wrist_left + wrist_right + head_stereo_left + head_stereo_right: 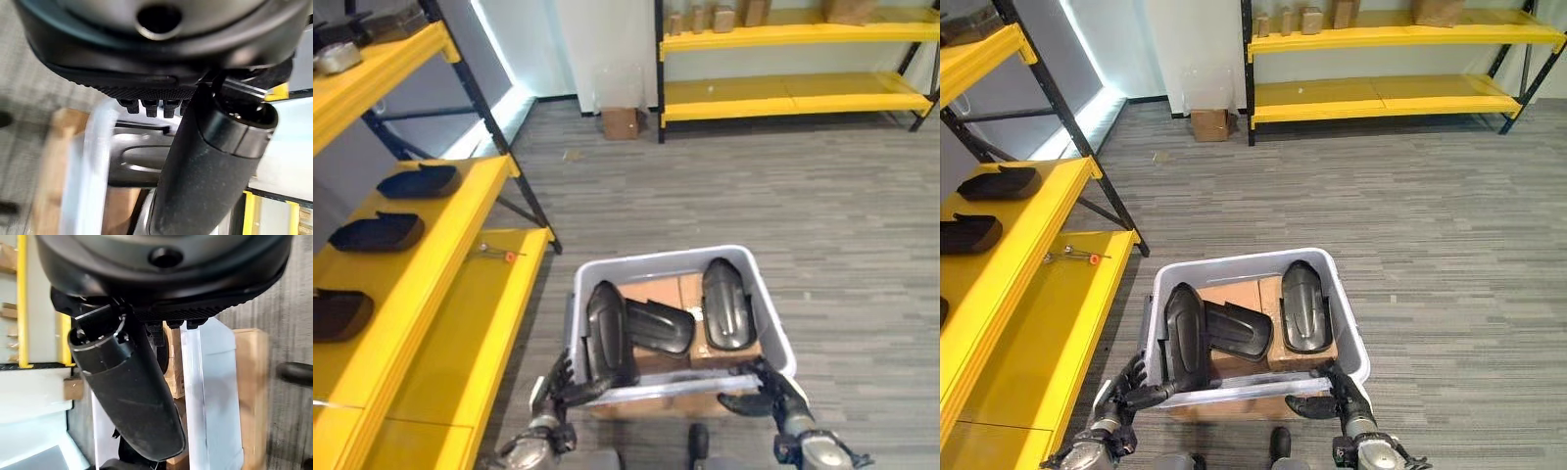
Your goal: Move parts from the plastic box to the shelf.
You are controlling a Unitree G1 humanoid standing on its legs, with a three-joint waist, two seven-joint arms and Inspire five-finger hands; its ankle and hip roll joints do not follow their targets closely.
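Grey plastic box sits low in the head views, resting on a cardboard box, with both hands open at its near rim. Left hand at the near left corner, fingers open at the rim there, thumb lying along the outside wall; its wrist view has the thumb beside the translucent wall with the fingertips open near the edge. Right hand at the near right corner, fingers open at the rim in the same way, thumb long and dark beside the pale wall. Inside the box, three black parts lie on a brown cardboard liner: a long part lying lengthwise along the left wall, a flatter part lying in the middle and touching the long one, and a third part lying lengthwise along the right side. Yellow shelf runs along the robot's left, just beside the box. Its middle level carries three black parts in a row, spaced apart. A small tool with a red tip lies on the lower level. A second yellow shelf stands against the far wall, with a small cardboard box on the grey floor near it.
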